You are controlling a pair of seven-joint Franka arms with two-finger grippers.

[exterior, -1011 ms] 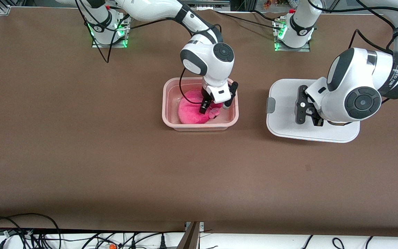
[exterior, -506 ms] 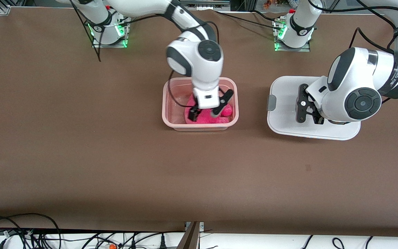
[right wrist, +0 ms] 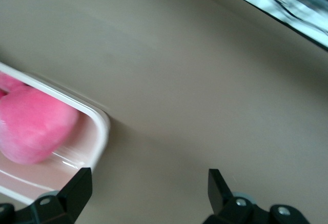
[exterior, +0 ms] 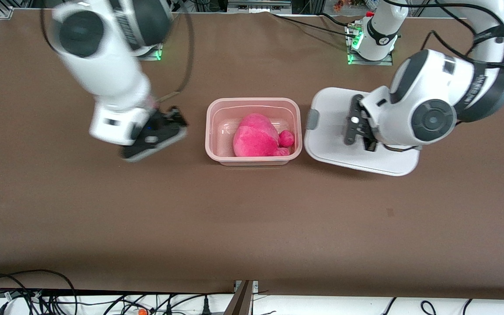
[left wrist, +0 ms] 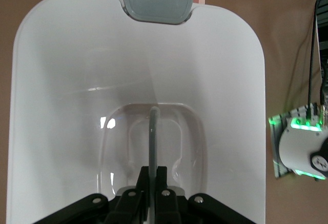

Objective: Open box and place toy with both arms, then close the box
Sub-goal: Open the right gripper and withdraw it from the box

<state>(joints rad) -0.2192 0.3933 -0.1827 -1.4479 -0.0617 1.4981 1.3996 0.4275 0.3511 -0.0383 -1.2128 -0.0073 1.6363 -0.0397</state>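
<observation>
Big brown table [exterior: 252, 218] filling nearly the whole front view, matte and plain, with one small dark speck [exterior: 390, 212] on it toward the left arm's end. Along the edge nearest the front camera, a white strip with a tangle of black cables [exterior: 24, 293]. Up at the top, two arm bases [exterior: 372, 37] bolted down on plates with green lights glowing, plus some metal framing past the table edge. Smack in the middle, the box [exterior: 253, 105], pink and see-through, lid off, sitting flat on the table. Inside it, the toy [exterior: 256, 136], hot pink and round, lying toward the left arm's end of the tub with a paler nub poking out near the wall. Just beside the box, toward the left arm's end, the white lid [exterior: 328, 131], tilted and raised off the table, grey clip [exterior: 313, 120] pointing at the box. Left gripper [exterior: 357, 127] planted over the lid's middle, fingers pinched tight on the clear handle [left wrist: 152, 142], clearly seen in the left wrist view with the thin handle bar between the black fingers. Right gripper [exterior: 153, 135] up in the air over bare table toward the right arm's end, well apart from the box, blurred; fingers [right wrist: 77, 188] spread wide and holding nothing in the right wrist view, box corner and toy showing past them. Nothing between lid and box.
</observation>
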